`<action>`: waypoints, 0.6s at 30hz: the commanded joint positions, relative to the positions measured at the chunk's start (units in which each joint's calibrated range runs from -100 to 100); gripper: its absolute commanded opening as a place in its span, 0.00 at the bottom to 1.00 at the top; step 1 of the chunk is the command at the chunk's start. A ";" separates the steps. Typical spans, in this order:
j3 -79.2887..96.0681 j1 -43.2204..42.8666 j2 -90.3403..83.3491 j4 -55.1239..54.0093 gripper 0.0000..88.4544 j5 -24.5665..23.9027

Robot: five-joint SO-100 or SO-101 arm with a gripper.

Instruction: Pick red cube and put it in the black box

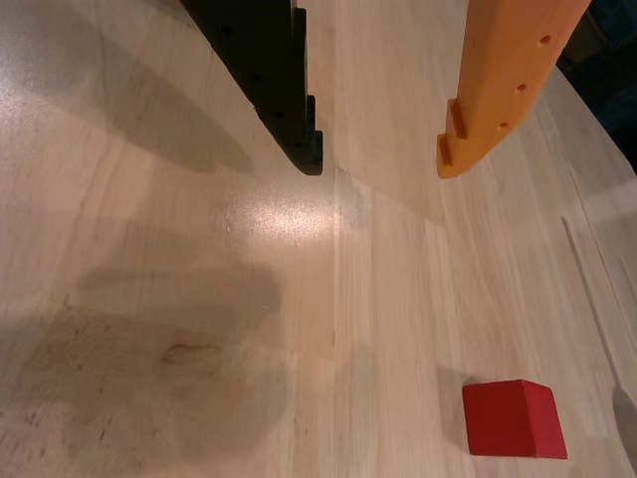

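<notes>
- In the wrist view we see the gripper point(380, 167) coming in from the top edge, its two fingers spread wide apart with nothing between them but bare wood.
- The black finger point(269, 70) is on the left of the view and the orange finger point(503, 80) on the right; both taper down to stepped tips that point toward the table point(199, 299).
- We cannot tell whether the tips touch the wood or hang just above it.
- The red cube point(513, 419) sits on the table near the lower right corner of the view, well apart from both fingers and below the orange one in the picture.
- The cube looks about equal on all sides, so we can name no long axis. We see its top face and a darker left side; its edges lie slightly turned against the picture's frame, with the top edge rising a little to the right.
- The table is pale wood with grain running roughly up and down the view, a bright glare patch below the black finger, and soft shadows across the left half.
</notes>
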 commanded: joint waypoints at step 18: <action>-2.99 0.12 0.84 -1.09 0.21 0.39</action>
